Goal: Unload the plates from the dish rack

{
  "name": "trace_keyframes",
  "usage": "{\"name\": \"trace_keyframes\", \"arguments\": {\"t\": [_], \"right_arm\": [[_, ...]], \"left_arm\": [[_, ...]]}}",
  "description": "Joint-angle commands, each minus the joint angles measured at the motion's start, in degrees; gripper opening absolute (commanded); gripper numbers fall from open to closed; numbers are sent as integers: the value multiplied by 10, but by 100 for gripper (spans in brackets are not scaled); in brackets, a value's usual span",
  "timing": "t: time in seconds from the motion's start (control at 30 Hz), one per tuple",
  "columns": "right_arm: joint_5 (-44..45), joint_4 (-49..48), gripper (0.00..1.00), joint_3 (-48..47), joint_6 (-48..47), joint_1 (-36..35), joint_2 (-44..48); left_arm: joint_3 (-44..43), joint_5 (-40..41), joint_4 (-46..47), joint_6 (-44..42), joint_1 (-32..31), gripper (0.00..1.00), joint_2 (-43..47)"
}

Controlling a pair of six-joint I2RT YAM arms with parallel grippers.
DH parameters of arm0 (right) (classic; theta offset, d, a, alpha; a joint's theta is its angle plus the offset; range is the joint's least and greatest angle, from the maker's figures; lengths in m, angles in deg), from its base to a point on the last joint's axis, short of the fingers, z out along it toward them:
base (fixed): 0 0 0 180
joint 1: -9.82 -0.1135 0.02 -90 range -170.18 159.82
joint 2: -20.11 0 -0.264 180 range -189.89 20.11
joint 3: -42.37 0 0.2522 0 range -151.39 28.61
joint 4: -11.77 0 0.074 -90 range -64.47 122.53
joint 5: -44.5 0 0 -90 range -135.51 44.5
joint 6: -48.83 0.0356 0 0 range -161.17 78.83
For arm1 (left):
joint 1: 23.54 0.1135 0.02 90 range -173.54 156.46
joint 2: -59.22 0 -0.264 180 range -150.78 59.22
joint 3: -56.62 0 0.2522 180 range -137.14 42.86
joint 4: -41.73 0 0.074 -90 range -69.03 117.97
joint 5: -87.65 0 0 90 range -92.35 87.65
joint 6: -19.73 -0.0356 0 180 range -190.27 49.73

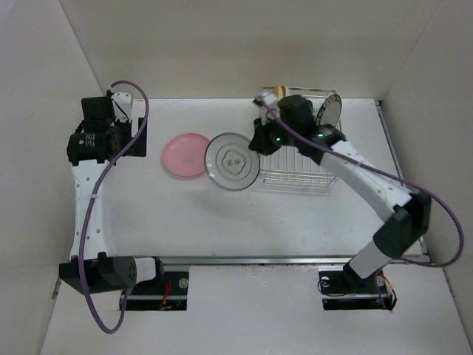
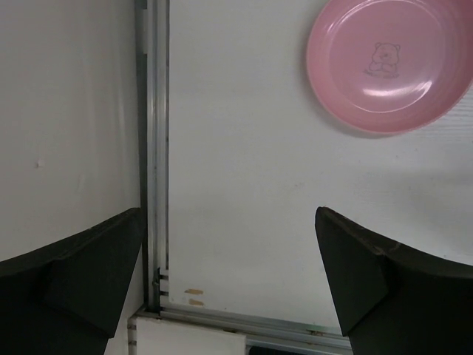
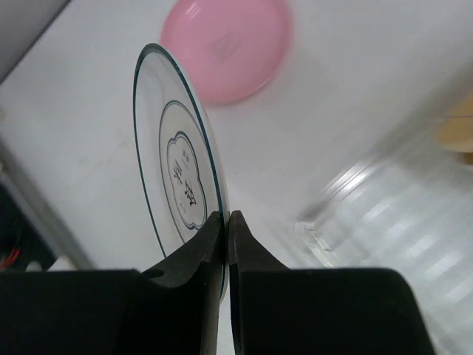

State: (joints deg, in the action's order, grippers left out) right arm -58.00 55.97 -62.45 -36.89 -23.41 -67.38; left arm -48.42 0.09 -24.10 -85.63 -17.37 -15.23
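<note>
The right pincer [image 3: 228,222] was clamped on the rim of the white plate [image 3: 177,166], held just left of the dish rack [image 1: 295,176]. The pink plate [image 1: 185,155] lay flat on the bench [image 1: 222,222], farther left of the rack. A dark plate [image 1: 329,111] stood upright at the rack's far right corner. Well left of the rack, the left pincer [image 2: 228,222] had its fingers wide apart, holding nothing.

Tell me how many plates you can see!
5: the pink plate lies on the table; the white plate is pinched by the right gripper beside it; a dark plate stands in the dish rack; two tan ones peek out at its far end, mostly hidden.
</note>
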Motion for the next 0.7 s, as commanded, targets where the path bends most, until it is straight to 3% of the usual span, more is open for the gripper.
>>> {"name": "trace_keyframes", "arguments": {"t": [0.0, 0.27, 0.33, 0.4, 0.67], "right_arm": [[-166, -38, 0, 0, 3, -59, -55], [-234, -84, 0, 0, 27, -93, -206], [-213, -84, 3, -7, 27, -93, -227], [-197, -84, 13, -14, 32, -93, -255], [-151, -84, 16, -26, 37, -93, -311]], "left_arm": [[22, 13, 22, 4, 1, 100, 12], [61, -1, -7, 4, 1, 100, 25], [76, 22, -7, 4, 1, 100, 25], [83, 35, -7, 4, 1, 100, 25], [95, 34, -18, 4, 1, 100, 30]]}}
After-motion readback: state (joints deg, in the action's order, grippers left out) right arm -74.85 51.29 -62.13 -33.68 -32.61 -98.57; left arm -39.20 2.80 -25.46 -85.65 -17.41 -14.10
